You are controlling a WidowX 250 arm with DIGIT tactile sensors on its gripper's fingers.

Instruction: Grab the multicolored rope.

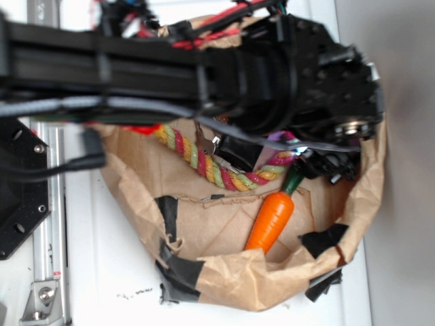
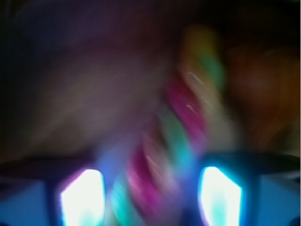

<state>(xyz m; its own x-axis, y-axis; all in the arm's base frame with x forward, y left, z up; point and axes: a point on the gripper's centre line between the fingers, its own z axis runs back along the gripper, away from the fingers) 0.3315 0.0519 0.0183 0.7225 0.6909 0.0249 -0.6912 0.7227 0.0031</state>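
Rope: the multicolored rope (image 1: pixel 204 161), thick twisted strands of yellow, pink-red and light green, curves across the crumpled brown paper bag (image 1: pixel 224 261).
Gripper: the gripper (image 2: pixel 150 197) is spread apart, its two bright fingertips (image 2: pixel 82 197) either side of the rope in the blurred wrist view.
Carrot: smooth orange carrot (image 1: pixel 270 221) with green top, just below the rope.
Bench: white bench (image 1: pixel 102 272).

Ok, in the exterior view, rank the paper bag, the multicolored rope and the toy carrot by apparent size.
1. Paper bag, clearly largest.
2. Multicolored rope, longer than the carrot, though the arm hides part of it.
3. Toy carrot, smallest.
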